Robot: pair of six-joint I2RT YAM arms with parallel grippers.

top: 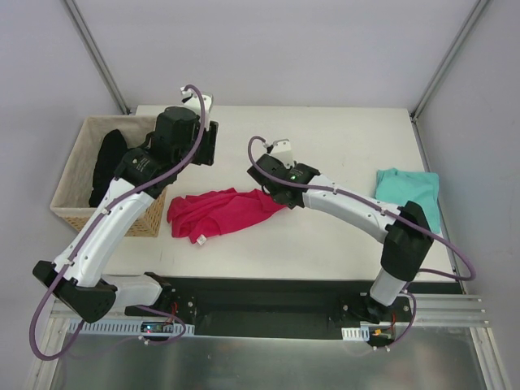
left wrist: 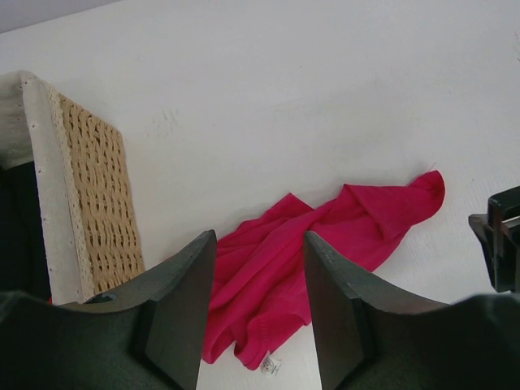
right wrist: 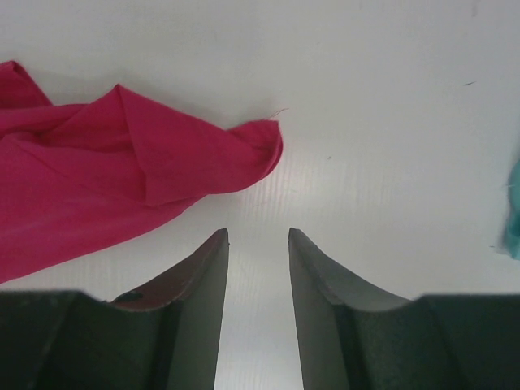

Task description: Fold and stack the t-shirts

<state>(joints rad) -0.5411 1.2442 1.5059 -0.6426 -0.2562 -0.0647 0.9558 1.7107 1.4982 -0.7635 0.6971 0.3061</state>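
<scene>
- Right gripper: hanging part-open, empty, just short of the tip of magenta t-shirt lying crumpled on table.
- Left gripper: hovering released above it.
- Risking pinching bare table, missing cloth.

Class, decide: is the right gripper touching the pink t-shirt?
Apart. In the right wrist view, bare white table shows between the right gripper and the nearest fold of the pink t-shirt.

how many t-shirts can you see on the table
2. The pink t-shirt lies crumpled near the middle of the table, just right of the wicker basket. The teal t-shirt lies at the right edge. A black garment in the basket could hide more.
</scene>
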